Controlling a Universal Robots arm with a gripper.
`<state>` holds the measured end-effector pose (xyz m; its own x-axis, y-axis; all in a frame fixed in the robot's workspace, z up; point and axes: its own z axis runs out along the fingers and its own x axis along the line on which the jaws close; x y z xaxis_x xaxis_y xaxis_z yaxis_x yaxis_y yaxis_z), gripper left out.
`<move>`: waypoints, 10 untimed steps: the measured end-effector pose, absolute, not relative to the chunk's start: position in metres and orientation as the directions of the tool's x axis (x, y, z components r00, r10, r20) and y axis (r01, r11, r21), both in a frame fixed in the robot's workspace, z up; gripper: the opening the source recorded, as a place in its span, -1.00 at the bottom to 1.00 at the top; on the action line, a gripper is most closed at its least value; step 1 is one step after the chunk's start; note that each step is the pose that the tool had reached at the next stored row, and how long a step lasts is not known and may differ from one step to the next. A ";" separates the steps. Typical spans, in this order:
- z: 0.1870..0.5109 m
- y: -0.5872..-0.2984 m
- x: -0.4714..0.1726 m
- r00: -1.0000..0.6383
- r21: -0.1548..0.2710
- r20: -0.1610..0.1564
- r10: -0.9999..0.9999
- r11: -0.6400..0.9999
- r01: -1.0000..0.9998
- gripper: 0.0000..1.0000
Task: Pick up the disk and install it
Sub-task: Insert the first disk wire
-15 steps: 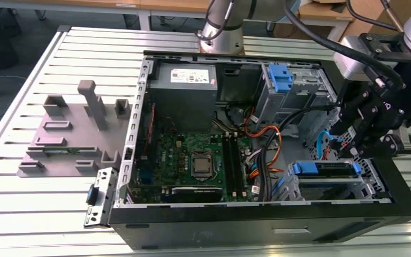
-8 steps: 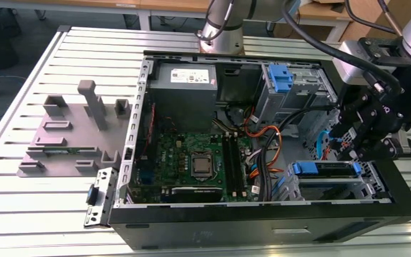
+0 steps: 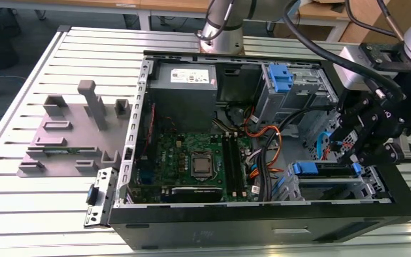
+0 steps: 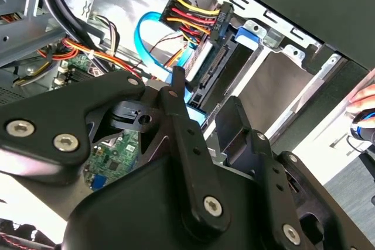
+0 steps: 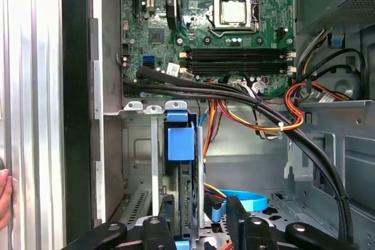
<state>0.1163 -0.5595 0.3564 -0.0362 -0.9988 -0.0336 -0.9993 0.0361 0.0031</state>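
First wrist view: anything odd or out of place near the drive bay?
A person's hand sits outside the case, close to the work. The disk stands on edge in its bay, looking straight. Nothing else stands out.

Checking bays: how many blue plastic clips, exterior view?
2. One blue clip by the power supply; the other in the near bay by the gripper. More may be hidden.

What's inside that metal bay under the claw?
The disk, edge-on, with its blue rail. The claw covers its near end, and its label cannot be seen.
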 end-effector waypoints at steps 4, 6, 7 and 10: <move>0.352 -0.562 0.116 -0.036 0.003 -0.033 -0.999 0.036 -0.999 -0.04; 0.351 -0.562 0.116 -0.036 0.003 -0.034 -0.999 0.036 -0.999 -0.04; 0.351 -0.562 0.116 -0.036 0.003 -0.033 -0.999 0.036 -0.999 -0.04; 0.351 -0.562 0.116 -0.036 0.003 -0.033 -0.999 0.036 -0.999 -0.04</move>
<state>0.1163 -0.5622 0.3512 -0.0361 -0.9988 -0.0333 -0.9993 0.0360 0.0031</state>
